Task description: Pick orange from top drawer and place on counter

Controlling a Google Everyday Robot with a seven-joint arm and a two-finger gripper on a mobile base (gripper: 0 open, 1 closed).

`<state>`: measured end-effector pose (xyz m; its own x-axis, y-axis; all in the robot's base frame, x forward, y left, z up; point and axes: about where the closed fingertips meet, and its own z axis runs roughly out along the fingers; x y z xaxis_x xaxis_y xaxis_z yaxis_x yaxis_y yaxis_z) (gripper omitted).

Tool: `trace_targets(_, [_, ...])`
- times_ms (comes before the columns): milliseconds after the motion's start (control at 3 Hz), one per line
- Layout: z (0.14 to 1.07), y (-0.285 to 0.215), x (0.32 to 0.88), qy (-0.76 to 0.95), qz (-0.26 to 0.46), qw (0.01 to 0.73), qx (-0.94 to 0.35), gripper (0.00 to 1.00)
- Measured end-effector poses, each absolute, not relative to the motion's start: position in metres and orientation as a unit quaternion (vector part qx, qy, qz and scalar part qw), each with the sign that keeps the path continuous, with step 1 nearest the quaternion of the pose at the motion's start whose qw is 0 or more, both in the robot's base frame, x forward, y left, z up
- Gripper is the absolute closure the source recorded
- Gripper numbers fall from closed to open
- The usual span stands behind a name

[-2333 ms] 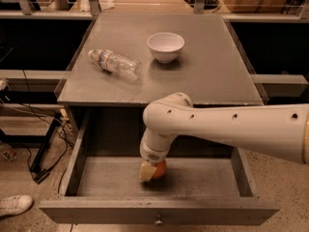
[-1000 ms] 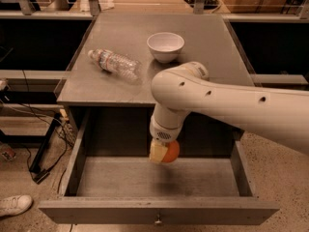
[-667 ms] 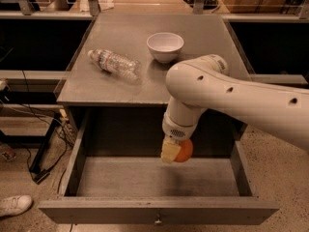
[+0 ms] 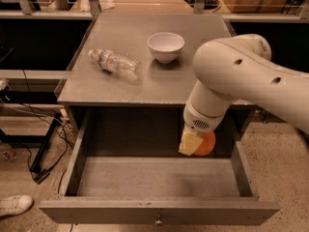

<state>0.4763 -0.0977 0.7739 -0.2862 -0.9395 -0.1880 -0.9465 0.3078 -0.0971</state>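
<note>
**Orange in the tool's grip, over the open drawer**

The tool hangs above the open top drawer, just below the front edge of the table and closer to its front right corner than to the left one. It pinches the orange: one pale yellowish finger lies against the fruit's left side, and the other finger is hidden behind the fruit. The orange sits over the rear right part of the drawer, seen against the dark back wall, well above the grey floor and clear of the right side wall.

The white arm comes in from the right side and bends down over the table's front right corner, covering that part of the surface.

The drawer is pulled fully out toward the camera, its flat front panel carrying a small metal knob at the centre.

On the table, a white bowl stands upright near the middle, toward the back edge. A clear plastic water bottle lies on its side to the left of the bowl, near the left edge, apart from the bowl.

On the floor to the left, a white shoe and dark cables lie beside the cabinet
</note>
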Motion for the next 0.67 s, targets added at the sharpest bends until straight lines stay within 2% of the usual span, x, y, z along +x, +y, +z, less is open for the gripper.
trace_targets(667, [0.863, -0.097, 0.519, 0.793, -0.029, 0.139, -0.593, 1.0])
